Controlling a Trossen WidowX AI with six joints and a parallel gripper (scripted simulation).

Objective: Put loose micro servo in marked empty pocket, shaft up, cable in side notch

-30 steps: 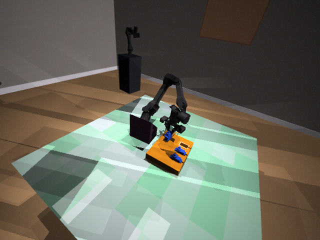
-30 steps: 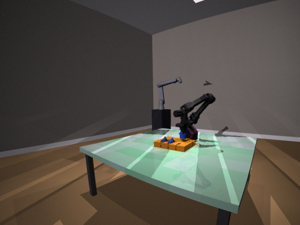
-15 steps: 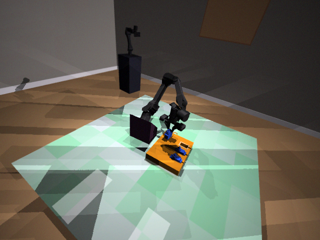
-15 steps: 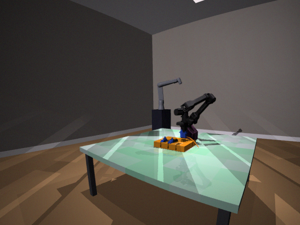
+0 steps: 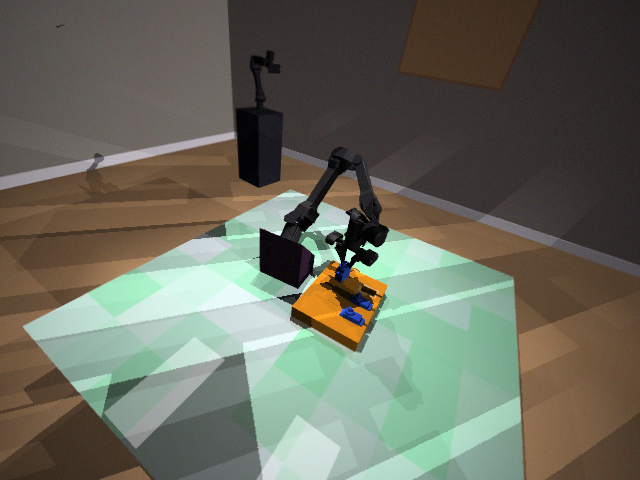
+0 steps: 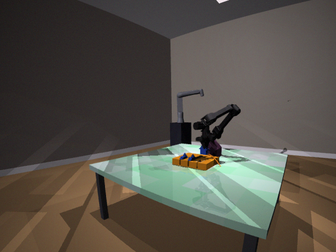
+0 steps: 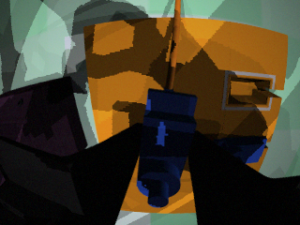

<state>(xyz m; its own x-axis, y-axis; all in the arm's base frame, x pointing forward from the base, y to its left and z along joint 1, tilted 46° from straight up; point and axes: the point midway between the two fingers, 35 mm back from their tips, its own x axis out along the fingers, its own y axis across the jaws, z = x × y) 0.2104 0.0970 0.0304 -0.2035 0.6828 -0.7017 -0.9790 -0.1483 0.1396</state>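
Note:
My gripper [image 7: 166,133] [image 5: 343,267] [image 6: 202,148] is shut on the loose blue micro servo [image 7: 168,127] [image 5: 342,271] [image 6: 202,150], with one finger on each side of its body. The servo is at the end of the orange deck [image 7: 250,44] [image 5: 317,310] [image 6: 189,164] nearest the arm's base. I cannot tell whether it is lifted off the deck. Its thin orange cable [image 7: 176,19] trails straight away across the deck. The marked empty pocket [image 7: 249,74], a grey outlined rectangle, lies to the right of the servo in the wrist view. Two other blue servos [image 5: 353,314] [image 5: 363,302] [image 6: 184,156] sit in the deck.
The arm's dark purple base block [image 5: 284,258] [image 6: 214,147] [image 7: 32,119] stands right behind the deck. A black pedestal [image 5: 258,147] [image 6: 180,133] carrying another arm stands on the floor beyond the table. The green glass table top [image 5: 206,335] [image 6: 163,184] spreads around the deck.

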